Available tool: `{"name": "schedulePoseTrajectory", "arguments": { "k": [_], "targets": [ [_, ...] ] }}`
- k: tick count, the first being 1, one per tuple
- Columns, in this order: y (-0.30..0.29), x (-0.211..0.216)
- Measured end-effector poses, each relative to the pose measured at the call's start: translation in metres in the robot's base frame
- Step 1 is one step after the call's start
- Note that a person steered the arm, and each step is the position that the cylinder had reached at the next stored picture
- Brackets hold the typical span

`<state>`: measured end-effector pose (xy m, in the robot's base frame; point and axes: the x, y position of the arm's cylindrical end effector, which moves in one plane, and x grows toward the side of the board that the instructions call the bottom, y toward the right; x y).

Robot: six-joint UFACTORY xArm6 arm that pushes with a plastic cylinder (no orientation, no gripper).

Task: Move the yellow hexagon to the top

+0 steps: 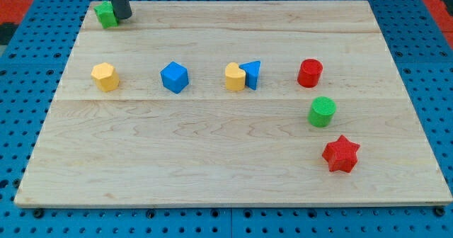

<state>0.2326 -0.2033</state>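
A yellow hexagon block [105, 76] lies at the view's left, in the middle row of the board. A second yellow block [235, 76] lies near the centre, touching a blue triangle [252, 74] on its right. My tip [123, 16] is at the view's top left corner of the board, right beside a green block [106, 15] and touching or nearly touching its right side. The tip is well beyond the left yellow hexagon and far from the central yellow block.
A blue cube [174, 77] sits between the two yellow blocks. A red cylinder [310, 73], a green cylinder [323, 112] and a red star [341, 154] stand at the view's right. The wooden board [212, 167] lies on a blue pegboard.
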Motion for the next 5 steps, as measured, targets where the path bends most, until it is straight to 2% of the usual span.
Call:
{"name": "schedulePoseTrajectory", "arguments": {
  "k": [1,2,3,4,5],
  "targets": [
    [0.025,0.004],
    [0.039,0.055],
    [-0.001,0.088],
    [-0.042,0.138],
    [-0.057,0.185]
  ]
}}
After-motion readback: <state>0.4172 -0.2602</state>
